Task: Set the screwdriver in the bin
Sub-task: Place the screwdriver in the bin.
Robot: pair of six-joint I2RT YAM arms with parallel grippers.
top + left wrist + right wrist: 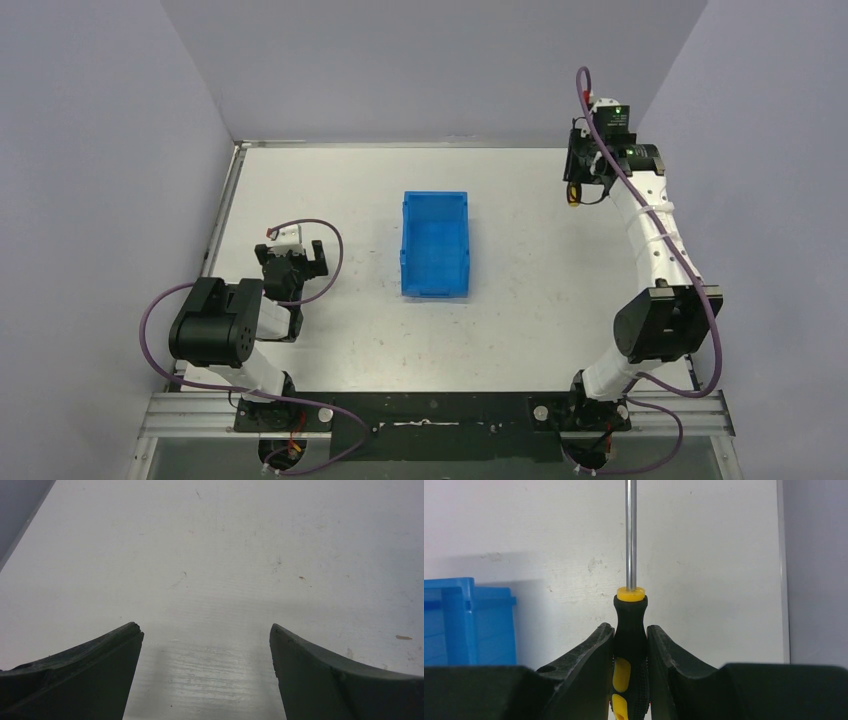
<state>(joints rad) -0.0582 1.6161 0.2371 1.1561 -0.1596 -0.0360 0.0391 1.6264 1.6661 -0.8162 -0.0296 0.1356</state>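
Right claw [630, 632] pinching the screwdriver [629, 611] by its handle, shaft projecting ahead; blue bin [469, 622] off to its left. Left claw [206, 630] spread wide above the table [225, 555].

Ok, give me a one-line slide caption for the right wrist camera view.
The right tool clamped on the screwdriver handle, shaft pointing away over the table, blue bin at left.

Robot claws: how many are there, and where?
2. The left gripper is open above the table, left of the bin; the right gripper is at the far right, shut on the screwdriver. None looks hidden.
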